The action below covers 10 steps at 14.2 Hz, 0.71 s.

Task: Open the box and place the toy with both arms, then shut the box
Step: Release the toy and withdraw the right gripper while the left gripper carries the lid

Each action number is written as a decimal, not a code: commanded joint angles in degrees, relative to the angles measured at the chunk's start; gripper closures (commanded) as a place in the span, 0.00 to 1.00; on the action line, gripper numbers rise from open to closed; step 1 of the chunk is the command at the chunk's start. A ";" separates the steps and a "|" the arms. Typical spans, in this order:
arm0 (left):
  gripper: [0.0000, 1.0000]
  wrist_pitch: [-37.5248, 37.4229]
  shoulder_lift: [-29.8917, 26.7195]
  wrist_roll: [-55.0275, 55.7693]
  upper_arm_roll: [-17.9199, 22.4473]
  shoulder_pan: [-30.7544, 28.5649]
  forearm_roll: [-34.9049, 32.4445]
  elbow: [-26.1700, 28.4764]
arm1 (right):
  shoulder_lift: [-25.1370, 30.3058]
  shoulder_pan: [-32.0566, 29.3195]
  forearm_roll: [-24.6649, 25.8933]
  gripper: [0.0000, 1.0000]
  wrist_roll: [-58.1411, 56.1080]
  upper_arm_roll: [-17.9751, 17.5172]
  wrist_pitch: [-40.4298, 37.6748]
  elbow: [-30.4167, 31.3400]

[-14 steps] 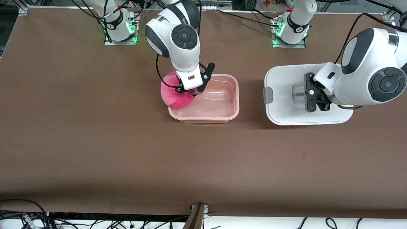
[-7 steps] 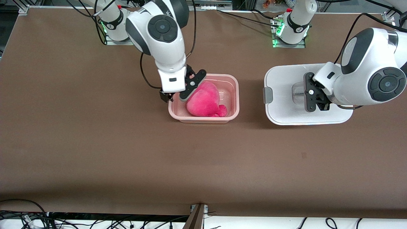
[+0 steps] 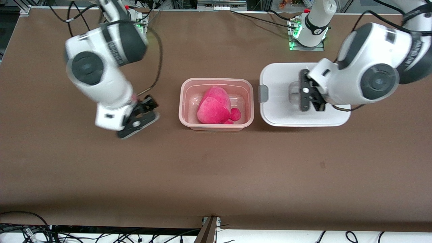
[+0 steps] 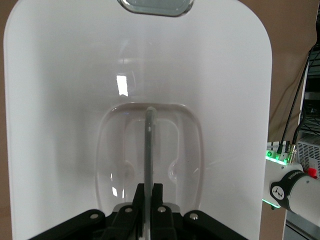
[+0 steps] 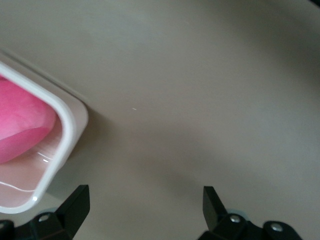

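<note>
On table (image 3: pixel 216 175), toy (image 3: pixel 214 108) lies inside pink box.

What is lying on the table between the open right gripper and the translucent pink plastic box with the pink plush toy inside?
Nothing: in the front view only bare brown table separates the right gripper from the box.

box (image 3: pixel 216 125): open pink tub, mid-table | lid (image 3: pixel 280 114): white, just beside | toy (image 3: pixel 214 108): pink plush inside box
</note>
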<state>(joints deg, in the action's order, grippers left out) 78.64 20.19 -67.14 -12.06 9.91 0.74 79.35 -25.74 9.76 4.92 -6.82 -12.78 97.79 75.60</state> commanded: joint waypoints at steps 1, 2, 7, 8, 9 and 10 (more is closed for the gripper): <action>1.00 5.10 0.55 5.42 0.55 7.99 0.75 -0.78 | 1.38 -6.14 -2.81 0.00 0.85 0.11 -3.74 -0.11; 1.00 8.00 1.77 7.27 0.46 9.93 1.10 -0.86 | 1.48 -7.37 -2.90 0.00 0.93 0.99 -3.92 -0.11; 1.00 18.30 6.70 14.38 0.63 16.43 4.36 -0.69 | 3.93 -8.61 -2.81 0.00 0.76 7.58 -6.38 -0.19; 1.00 19.70 7.66 16.76 0.63 18.54 3.84 -0.69 | 4.72 -8.70 -2.81 0.00 0.67 8.02 -7.26 -0.19; 1.00 21.72 8.46 18.17 0.72 20.04 2.79 -0.60 | 5.51 -8.70 -2.81 0.00 0.84 8.90 -7.53 -0.19; 1.00 23.13 8.81 19.40 0.63 20.93 2.17 -0.08 | 7.26 -8.44 -2.81 0.00 1.11 9.69 -7.44 0.07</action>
<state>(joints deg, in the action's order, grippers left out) 99.63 28.20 -50.68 -12.15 27.97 3.62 79.62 -21.68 1.00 2.83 -6.79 -4.23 91.89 75.46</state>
